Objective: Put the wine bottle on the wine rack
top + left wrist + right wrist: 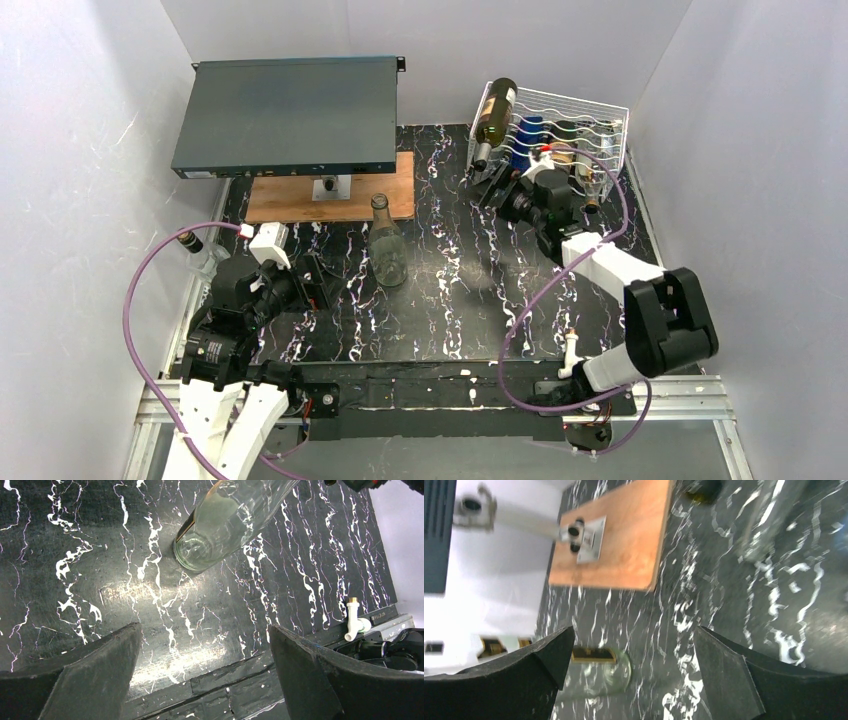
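White walls close round a black, white-veined desk (pixel 450 290).

Far right corner: white wire wine rack (pixel 590 120), wavy tiers, several cradles wide. Dark green wine bottle (pixel 495 112) lies on the rack's left end, up on the top wires, neck sloping down toward the near edge. A blue bottle (pixel 527 135) and others sit lower in the rack, hard to make out.

Right hand (pixel 503 190) hangs just in front of the rack's left end, close under the bottle's neck. Its fingers (pixel 539 665) are spread wide with nothing between them; the wrist view is blurred.

Left hand (pixel 312 280) sits low near the left edge, also spread wide and empty, with bare desk between the fingers (pixel 100 665).

Mid-desk: clear bottle (pixel 387 250) standing upright, just right of the left hand's fingers, well apart from the right hand.

Far left: dark flat metal box (pixel 290 115) raised on a stand over a wooden board (pixel 330 200).

Left edge: small bottle (pixel 197 250) with a dark cap.
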{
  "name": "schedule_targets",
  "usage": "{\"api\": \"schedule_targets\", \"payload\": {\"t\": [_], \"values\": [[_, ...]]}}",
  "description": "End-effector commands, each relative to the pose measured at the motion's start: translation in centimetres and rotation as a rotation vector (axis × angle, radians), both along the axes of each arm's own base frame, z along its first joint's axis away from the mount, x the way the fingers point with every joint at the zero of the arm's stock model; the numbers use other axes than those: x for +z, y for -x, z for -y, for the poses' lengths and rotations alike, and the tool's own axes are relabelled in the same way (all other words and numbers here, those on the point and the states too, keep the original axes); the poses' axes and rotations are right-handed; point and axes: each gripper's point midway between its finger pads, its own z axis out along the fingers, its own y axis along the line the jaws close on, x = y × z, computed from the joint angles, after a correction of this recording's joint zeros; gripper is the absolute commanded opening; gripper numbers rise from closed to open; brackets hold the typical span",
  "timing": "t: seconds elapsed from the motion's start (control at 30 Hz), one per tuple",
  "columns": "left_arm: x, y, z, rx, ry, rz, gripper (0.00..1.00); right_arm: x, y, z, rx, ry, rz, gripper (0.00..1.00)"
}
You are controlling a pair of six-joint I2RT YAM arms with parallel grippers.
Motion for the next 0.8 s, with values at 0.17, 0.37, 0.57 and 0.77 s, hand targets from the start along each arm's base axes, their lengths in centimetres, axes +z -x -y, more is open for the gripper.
{"api": "schedule_targets", "payload": {"t": [0.17,0.37,0.57,0.77], "values": [[-0.1,0.0,0.1,-0.016,-0.006,0.004,0.99,2.1,10.5,-7.7,0.383,0.2,0.193,0.98],[0.0,0.1,0.0,-0.01,-0.006,0.012,0.99,6.6,13.6,-12.2,0.493,0.257,0.348,0.98],[-0.1,0.0,-0.1,0.0,-0.009,0.01,0.99,8.7,13.2,-14.5,0.415,0.377,0.408,0.87],[-0.1,0.0,-0.2,0.002,-0.01,0.009,0.99,10.3,13.0,-17.4,0.377,0.451,0.479,0.86]]}}
